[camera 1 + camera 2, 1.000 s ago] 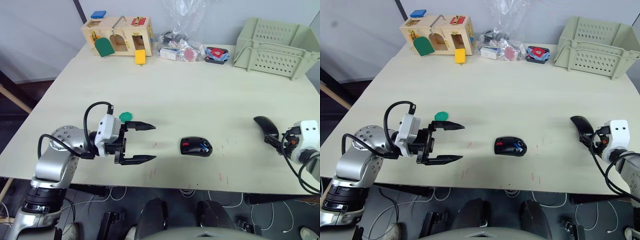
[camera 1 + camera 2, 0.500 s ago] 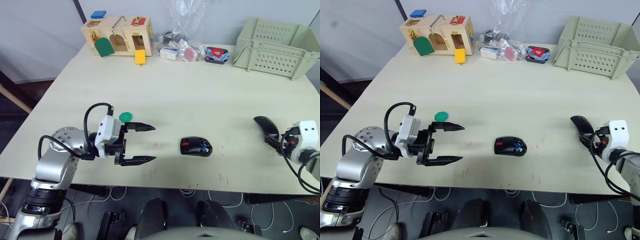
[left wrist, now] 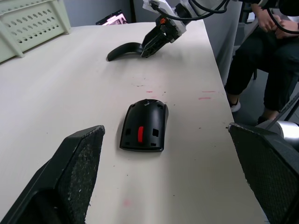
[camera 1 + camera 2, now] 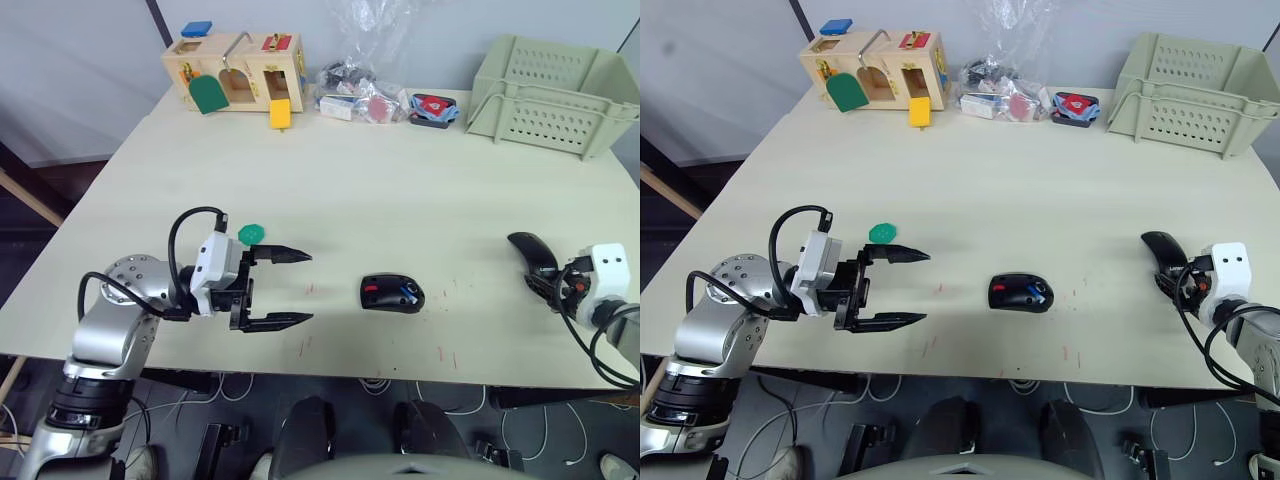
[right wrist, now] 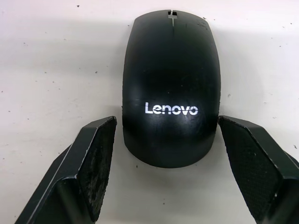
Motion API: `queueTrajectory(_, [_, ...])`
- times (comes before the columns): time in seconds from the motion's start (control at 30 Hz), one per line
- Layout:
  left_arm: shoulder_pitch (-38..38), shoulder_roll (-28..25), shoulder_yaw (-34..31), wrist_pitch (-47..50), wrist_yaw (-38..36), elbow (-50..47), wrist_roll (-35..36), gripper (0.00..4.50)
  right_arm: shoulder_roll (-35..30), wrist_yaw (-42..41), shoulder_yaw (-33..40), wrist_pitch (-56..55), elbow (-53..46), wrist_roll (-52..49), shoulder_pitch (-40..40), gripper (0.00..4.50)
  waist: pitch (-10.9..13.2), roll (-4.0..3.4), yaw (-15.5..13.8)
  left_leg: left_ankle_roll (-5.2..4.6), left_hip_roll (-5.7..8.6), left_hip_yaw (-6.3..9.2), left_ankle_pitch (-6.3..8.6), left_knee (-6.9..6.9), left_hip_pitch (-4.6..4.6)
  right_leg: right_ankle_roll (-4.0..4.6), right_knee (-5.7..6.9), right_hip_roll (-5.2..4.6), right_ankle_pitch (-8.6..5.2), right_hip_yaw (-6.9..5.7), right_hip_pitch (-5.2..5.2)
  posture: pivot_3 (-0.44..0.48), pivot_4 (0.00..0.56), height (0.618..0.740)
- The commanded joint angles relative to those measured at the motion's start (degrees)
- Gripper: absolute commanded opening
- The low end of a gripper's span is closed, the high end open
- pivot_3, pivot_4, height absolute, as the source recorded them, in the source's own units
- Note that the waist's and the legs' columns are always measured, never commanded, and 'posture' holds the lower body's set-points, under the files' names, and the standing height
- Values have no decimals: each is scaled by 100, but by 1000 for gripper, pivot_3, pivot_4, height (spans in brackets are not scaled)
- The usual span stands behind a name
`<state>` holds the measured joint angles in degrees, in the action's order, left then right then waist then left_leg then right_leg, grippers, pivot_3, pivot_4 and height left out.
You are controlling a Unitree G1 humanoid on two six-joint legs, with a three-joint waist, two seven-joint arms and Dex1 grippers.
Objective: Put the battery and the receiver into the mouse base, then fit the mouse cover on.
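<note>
Straddling the mouse cover [image 5: 171,93] lettered "Lenovo", right pincer [image 5: 166,163] spread wide, left pincer [image 4: 283,287] likewise released.

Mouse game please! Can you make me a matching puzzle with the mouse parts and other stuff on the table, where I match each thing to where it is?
Things:
1. mouse cover
2. mouse base
3. green basket
4. wooden toy box

Places:
A. far corner of the table on the robot's right
B. between the open fingers of the right hand
C. far edge of the table on the robot's left
D. on the table in front of the open left hand

Pairs: 1-B, 2-D, 3-A, 4-C
</note>
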<state>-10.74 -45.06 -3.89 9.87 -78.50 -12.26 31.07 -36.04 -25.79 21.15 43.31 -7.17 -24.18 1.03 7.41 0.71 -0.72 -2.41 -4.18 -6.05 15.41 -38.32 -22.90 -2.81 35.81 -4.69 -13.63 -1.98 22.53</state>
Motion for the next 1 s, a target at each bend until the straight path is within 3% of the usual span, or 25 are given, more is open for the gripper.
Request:
queueTrajectory(0.03, [24, 8, -33, -60, 6, -56, 39, 4500, -44, -16, 90, -138, -59, 22, 70, 3662, 0, 0, -3, 0, 0, 0, 0, 0, 0, 0, 0, 0, 0, 0, 0, 0, 150, 740])
queueTrajectory(1.0, [29, 63, 47, -143, -60, 62, -21, 4500, 21, 59, 229, -200, -152, -71, 209, 3662, 0, 0, 3, 0, -1, -1, 0, 1, -1, 0, 0, 0, 0, 1, 3, 0, 150, 740])
